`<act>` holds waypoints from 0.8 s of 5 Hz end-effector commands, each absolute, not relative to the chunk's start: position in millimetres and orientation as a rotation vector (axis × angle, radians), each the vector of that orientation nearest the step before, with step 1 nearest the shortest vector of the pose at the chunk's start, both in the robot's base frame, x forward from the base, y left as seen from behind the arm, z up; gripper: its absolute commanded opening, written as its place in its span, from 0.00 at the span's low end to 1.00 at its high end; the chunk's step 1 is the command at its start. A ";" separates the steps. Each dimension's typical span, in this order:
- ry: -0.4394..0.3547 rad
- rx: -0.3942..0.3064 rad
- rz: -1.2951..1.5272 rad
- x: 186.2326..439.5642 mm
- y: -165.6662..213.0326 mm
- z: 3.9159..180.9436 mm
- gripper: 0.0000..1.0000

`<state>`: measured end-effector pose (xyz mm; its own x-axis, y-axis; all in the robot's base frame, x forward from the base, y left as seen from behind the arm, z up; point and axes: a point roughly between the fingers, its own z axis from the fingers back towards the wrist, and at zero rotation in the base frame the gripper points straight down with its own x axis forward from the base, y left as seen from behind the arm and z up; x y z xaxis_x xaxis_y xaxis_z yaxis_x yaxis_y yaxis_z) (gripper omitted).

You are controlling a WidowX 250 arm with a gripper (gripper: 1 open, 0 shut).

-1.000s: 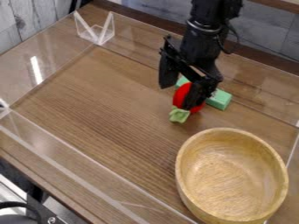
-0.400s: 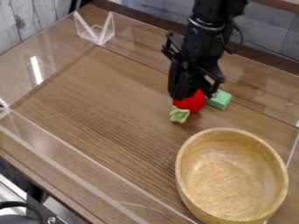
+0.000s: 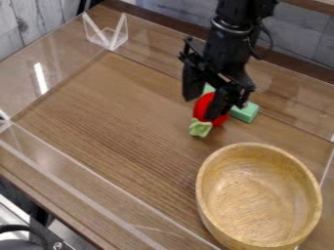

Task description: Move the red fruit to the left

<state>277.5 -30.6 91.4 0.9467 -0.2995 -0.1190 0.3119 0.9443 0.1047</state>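
My gripper (image 3: 216, 101) points straight down with its jaws partly open either side of the red fruit (image 3: 209, 107), which seems to rest on the desk (image 3: 117, 117) unheld. If I close off-centre, the fruit could squirt toward the green block (image 3: 244, 112) just right of the jaws.

Setting: looked like a robotics lab bench
Work surface: a wood-grain table (image 3: 104, 127) fenced by clear acrylic walls (image 3: 53, 161)
Equipment: a black robot arm (image 3: 232, 39) stood over it
Props: toy items and a wooden bowl (image 3: 259, 195), not household clutter
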 end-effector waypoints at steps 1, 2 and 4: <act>0.040 0.123 -0.267 285.1 -35.7 94.2 0.00; -0.022 0.129 -0.236 281.9 -23.2 113.3 0.00; -0.121 0.137 -0.090 276.7 5.8 147.2 0.00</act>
<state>269.7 4.1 129.1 0.9935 -0.1034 0.0486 0.0961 0.9862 0.1345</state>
